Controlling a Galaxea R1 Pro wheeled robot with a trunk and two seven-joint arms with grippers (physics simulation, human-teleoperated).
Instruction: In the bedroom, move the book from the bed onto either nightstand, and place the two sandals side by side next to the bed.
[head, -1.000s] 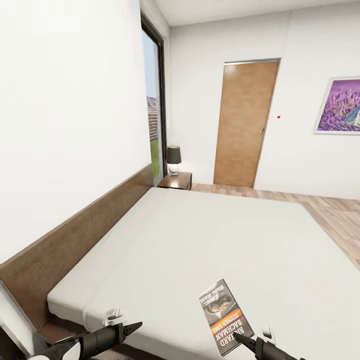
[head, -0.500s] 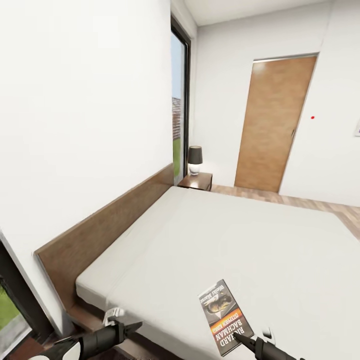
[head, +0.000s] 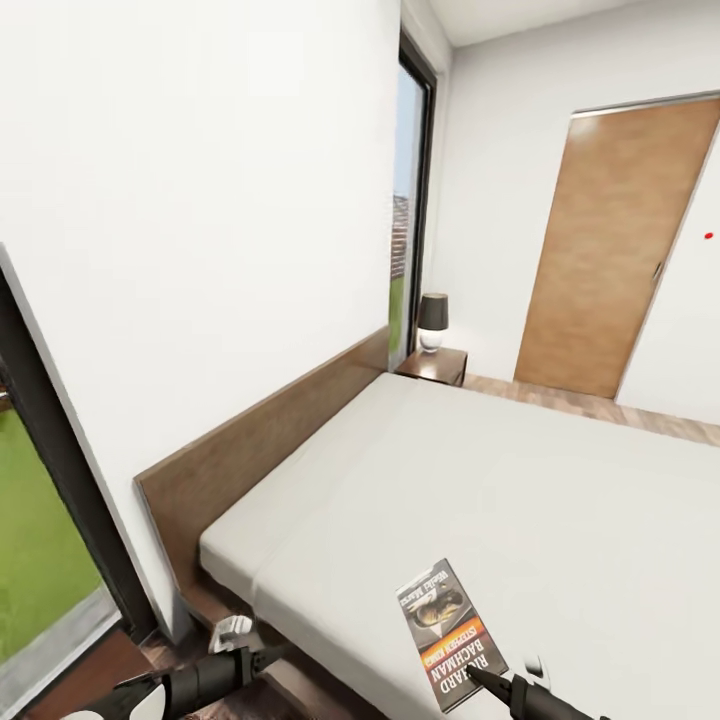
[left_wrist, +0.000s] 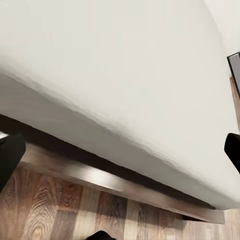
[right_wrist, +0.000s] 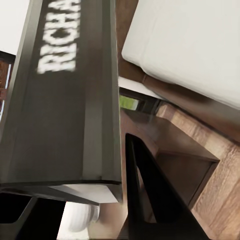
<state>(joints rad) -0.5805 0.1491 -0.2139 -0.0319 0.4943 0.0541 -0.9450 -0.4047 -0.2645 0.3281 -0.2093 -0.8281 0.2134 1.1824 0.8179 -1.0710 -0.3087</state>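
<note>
**Turning left with the book in hand**

Swinging leftward: against the pictures of a second and half a second back, the whole head view has slid, so this is the camera and base turning, not the furniture moving.

- Far left: a dark-framed floor-length window with green lawn outside (head: 40, 560) has come into view, absent a second ago.
- Low left: the left gripper (head: 262, 658), black and slender, holds the same spot in the picture as before; fingers apart, nothing between them. Its wrist view looks at the mattress edge and the dark platform over wood-plank floor (left_wrist: 55, 210).
- Centre: the very large low bed with off-white mattress and brown headboard (head: 480, 480) has shifted right in the frame.
- Beyond its far corner: a small dark reddish-brown glossy nightstand (head: 436, 364) carrying a black-shaded table lamp (head: 433, 322).
- Low right: the thin dark paperback with orange band and white "RICHARD BACHMAN" lettering (head: 450, 632) is pinched at its near edge by the right gripper (head: 482, 680), unchanged relative to the arm. Right wrist view shows a finger (right_wrist: 150, 200) against the cover, and another dark wooden nightstand (right_wrist: 175, 150) beside the bed below.
- Right: brown wooden door (head: 610, 250), drifting toward the edge.

Judgement: book is lifted and travelling; the turn probably lines up the near nightstand. Sandals not yet dealt with.
</note>
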